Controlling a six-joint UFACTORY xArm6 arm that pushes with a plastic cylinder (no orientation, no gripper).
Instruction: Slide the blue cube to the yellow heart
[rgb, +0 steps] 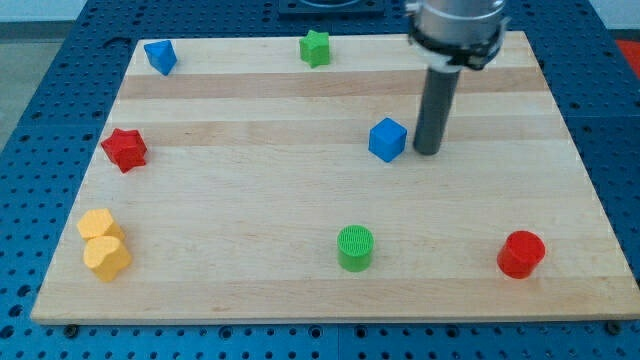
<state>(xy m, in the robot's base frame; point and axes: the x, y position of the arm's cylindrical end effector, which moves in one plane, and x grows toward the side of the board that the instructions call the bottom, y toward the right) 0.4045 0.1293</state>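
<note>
My tip (427, 152), the lower end of a smooth dark rod, rests on the pale striped wooden board (300, 290) just to the view's right of the matte blue plastic cube (387, 139); contact not resolvable. No fingers on this rig, so nothing is gripped or released: push only. Target, the yellow plastic heart (107, 258), lies well apart at the view's lower left, touching a second yellow block (98, 224) of unclear shape. Risk: an off-centre push on a flat cube face would likely rotate it and let it slip off my tip; a straight leftward line would run toward the red star-shaped block (124, 149) instead. Ribbed green cylinder (354, 247) sits near the diagonal route.
</note>
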